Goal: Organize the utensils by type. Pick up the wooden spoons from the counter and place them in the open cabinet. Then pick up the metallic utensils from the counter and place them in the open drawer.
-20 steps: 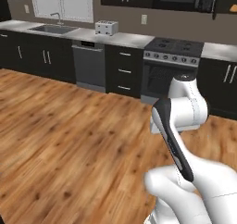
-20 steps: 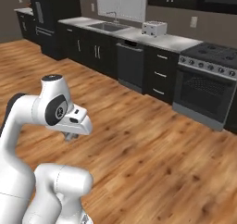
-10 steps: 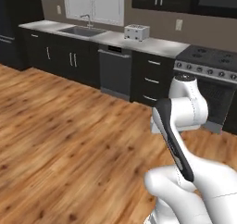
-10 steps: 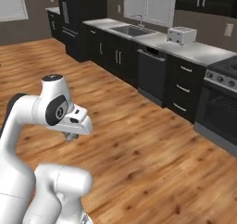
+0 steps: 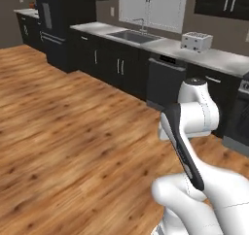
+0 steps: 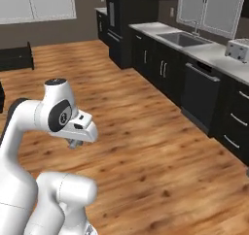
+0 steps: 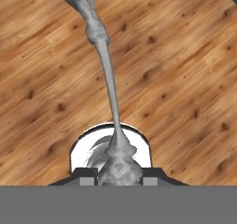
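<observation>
Wood floor (image 7: 185,79) lies under the hand; the sink counter (image 5: 165,44) is well apart, across the room. Gripper (image 7: 119,170) is nearly closed on the silver-grey utensil (image 7: 109,75), whose long axis runs straight out from the fingertips.

We see the grey slim metal utensil (image 7: 105,65) running up from between the gripper (image 7: 119,174) fingers, above the wooden plank floor (image 5: 63,132). Behind the floor, a toaster (image 5: 196,41) sits on the counter (image 5: 160,45), right of the sink (image 5: 133,35).

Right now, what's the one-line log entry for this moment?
phase: carrying | gripper: shut on silver utensil | below: wood floor | counter: across the room
</observation>
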Robot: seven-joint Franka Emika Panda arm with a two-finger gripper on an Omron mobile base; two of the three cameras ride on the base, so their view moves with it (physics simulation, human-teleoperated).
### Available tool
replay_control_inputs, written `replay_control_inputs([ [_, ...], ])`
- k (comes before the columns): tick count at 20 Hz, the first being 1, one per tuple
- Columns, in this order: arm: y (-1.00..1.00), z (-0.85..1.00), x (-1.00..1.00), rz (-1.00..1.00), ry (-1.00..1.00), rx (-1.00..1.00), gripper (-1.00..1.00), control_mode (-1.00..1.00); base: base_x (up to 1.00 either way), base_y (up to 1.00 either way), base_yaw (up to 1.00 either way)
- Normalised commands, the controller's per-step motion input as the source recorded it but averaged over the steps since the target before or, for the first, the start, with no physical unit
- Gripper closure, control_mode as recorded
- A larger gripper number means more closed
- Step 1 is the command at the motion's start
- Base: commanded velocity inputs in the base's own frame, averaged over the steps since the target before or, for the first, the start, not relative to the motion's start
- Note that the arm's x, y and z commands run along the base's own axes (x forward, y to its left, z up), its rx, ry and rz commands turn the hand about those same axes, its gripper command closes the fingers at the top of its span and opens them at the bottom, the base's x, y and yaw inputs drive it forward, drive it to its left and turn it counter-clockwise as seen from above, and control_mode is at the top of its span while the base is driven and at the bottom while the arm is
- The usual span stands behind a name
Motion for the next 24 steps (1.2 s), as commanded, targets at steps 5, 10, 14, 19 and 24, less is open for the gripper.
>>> replay_control_inputs([
  [5,0.00,0.00,0.00,0.00,0.00,0.00,1.00,1.00,1.00,0.00,0.41],
  [10,0.00,0.00,0.00,0.00,0.00,0.00,1.00,1.00,1.00,0.00,0.40],
  [14,0.00,0.00,0.00,0.00,0.00,0.00,1.00,1.00,1.00,0.00,0.37],
  [19,0.00,0.00,0.00,0.00,0.00,0.00,1.00,1.00,1.00,0.00,0.33],
  [24,0.00,0.00,0.00,0.00,0.00,0.00,1.00,1.00,1.00,0.00,0.28],
])
